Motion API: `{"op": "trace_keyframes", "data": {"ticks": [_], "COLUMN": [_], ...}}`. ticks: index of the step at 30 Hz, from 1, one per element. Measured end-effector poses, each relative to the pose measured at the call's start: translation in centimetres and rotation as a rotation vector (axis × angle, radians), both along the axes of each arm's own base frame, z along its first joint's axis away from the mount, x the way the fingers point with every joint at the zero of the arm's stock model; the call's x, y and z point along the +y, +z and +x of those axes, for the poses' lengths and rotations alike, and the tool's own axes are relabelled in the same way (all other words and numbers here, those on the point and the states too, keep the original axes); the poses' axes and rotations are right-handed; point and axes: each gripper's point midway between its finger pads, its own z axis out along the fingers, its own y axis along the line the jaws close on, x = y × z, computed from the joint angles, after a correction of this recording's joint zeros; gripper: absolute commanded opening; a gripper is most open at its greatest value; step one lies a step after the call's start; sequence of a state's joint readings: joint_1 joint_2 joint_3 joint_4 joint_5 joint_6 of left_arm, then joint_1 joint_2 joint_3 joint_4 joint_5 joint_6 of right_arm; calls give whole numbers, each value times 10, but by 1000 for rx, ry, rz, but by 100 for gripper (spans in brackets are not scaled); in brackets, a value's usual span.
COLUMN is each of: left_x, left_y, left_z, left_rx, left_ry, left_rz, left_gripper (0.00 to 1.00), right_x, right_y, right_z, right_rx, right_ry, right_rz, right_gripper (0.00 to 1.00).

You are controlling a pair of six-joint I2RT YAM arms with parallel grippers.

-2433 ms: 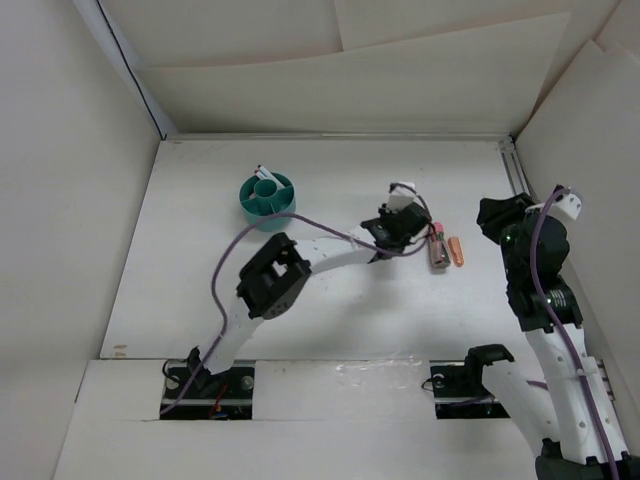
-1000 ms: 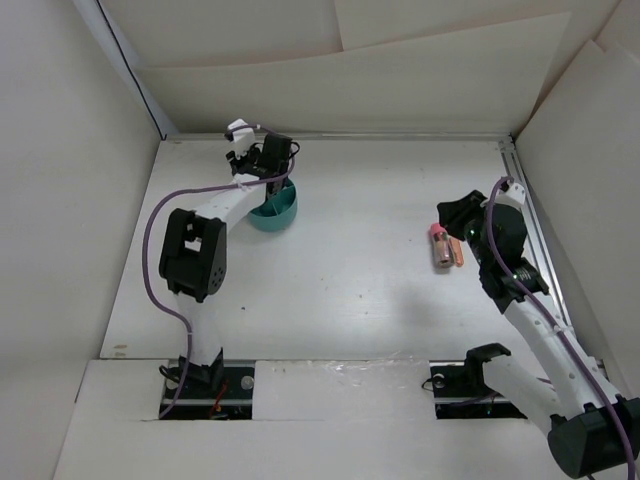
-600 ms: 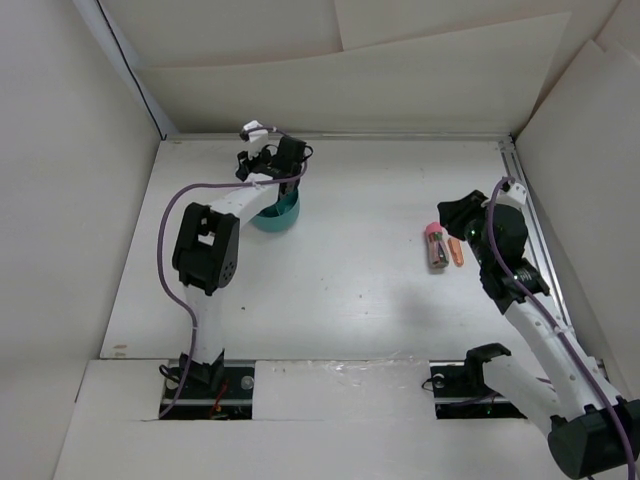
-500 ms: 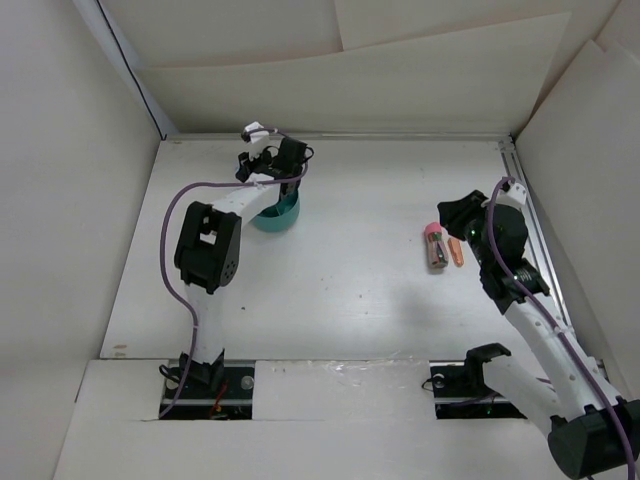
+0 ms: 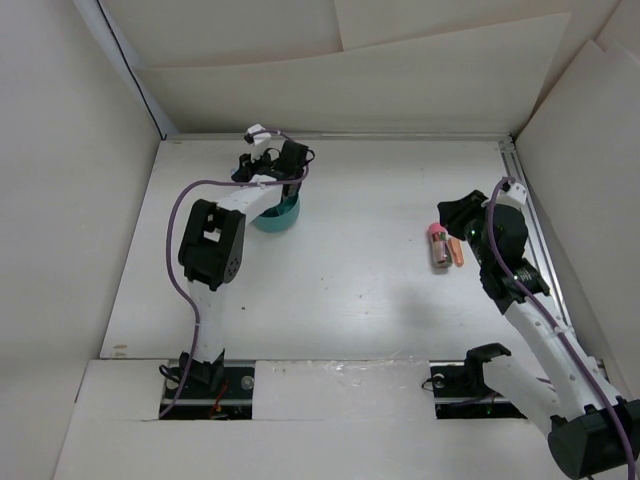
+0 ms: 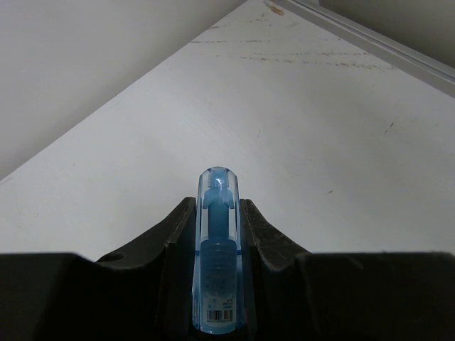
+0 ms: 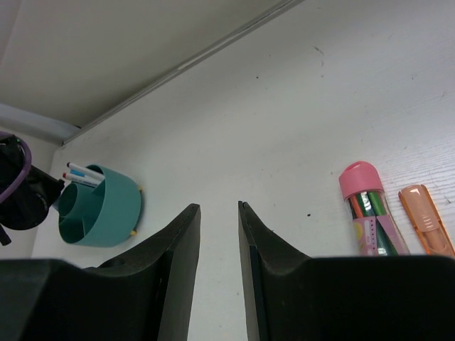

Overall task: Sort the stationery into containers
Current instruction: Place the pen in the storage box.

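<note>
At 11 o'clock on the table (image 5: pixel 350 300), the left gripper (image 6: pixel 217 202) hangs by the bowl (image 5: pixel 281 215), jaws clamped on a blue stick (image 6: pixel 217 284) along its sides, rounded tip protruding. Judged light, rigid and smooth-shelled, the stick should tolerate a firm mid-body grip but may slide lengthwise under low pressure. At 3 o'clock, the right gripper (image 7: pixel 219 213), jaws narrowly apart and empty, sits near the pink-capped tube of coloured pencils and orange stick (image 7: pixel 423 217), lying side by side.
</note>
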State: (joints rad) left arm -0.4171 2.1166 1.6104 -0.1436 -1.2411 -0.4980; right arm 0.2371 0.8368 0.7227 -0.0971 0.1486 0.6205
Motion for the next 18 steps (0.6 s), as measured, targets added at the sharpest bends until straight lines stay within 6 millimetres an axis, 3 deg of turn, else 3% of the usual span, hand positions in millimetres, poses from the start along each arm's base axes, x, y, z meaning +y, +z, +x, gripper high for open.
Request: {"op": "trace_keyframes", "data": {"ticks": [7, 18], "left_x": [-5, -15], "left_y": [4, 5], "left_z": [-1, -6], "left_rx": [-21, -20], "left_ry": [6, -3], "left_rz": [18, 43], "left_gripper": [19, 22], "right_x": [0, 0], "right_y": [0, 0], "right_z": [0, 0], "right_rx": [0, 0], "right_ry": [0, 0], "right_rz": [0, 0], "right_gripper": [34, 34]}}
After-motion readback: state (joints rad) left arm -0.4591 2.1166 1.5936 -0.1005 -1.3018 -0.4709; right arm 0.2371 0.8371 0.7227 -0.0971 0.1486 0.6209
